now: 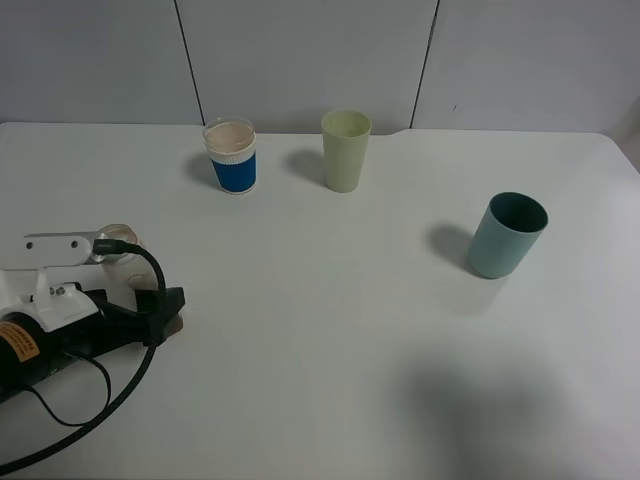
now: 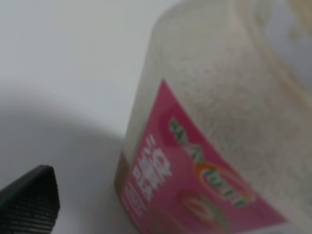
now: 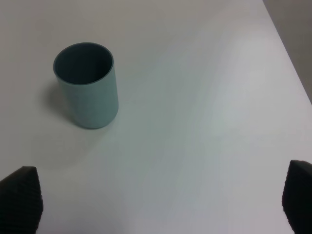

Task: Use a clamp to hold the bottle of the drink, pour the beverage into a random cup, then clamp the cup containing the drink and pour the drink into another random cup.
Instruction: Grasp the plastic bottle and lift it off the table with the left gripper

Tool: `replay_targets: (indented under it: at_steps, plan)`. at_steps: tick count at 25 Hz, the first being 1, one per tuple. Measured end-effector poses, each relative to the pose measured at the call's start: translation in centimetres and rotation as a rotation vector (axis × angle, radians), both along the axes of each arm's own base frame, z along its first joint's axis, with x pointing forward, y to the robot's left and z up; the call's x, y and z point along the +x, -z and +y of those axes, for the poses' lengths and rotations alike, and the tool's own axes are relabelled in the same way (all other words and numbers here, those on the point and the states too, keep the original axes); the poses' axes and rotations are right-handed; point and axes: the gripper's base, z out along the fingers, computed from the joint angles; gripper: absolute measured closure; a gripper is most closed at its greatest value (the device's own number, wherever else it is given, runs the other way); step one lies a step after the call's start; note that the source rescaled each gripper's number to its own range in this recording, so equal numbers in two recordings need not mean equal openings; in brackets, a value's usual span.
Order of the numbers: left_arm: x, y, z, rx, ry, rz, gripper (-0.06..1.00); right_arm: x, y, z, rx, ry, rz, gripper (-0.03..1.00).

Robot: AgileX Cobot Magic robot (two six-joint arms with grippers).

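The drink bottle (image 2: pixel 209 146) is clear plastic with a pink label and fills the left wrist view at close range. In the high view its pale top (image 1: pixel 118 243) and parts of its body show around the left gripper. My left gripper (image 1: pixel 167 304) is low at the table's front left. One black fingertip (image 2: pixel 31 200) shows wide of the bottle; the other is hidden behind it. A teal cup (image 1: pixel 507 235) stands at the right, also in the right wrist view (image 3: pixel 87 85). My right gripper (image 3: pixel 158 200) is open and empty, well short of the teal cup, and is out of the high view.
A clear cup with a blue sleeve (image 1: pixel 231 157) and a pale green cup (image 1: pixel 346 150) stand at the back of the white table (image 1: pixel 330 330). A black cable (image 1: pixel 120 385) loops from the left arm. The table's right edge (image 3: pixel 287 53) runs close to the teal cup.
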Motion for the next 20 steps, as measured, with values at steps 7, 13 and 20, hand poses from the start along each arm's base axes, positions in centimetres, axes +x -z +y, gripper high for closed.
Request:
replay_targets:
  at_steps: [7, 13, 20]
  plan:
    - [0.0, 0.1, 0.2, 0.014, -0.019, 0.01, -0.05, 0.0, 0.0, 0.0, 0.0, 0.0, 0.0, 0.0]
    - [0.0, 0.3, 0.9, 0.079, -0.063, 0.024, -0.05, 0.0, 0.0, 0.0, 0.0, 0.0, 0.0, 0.0]
    - [0.0, 0.5, 1.5, 0.097, -0.132, 0.042, 0.12, 0.0, 0.0, 0.0, 0.0, 0.0, 0.0, 0.0]
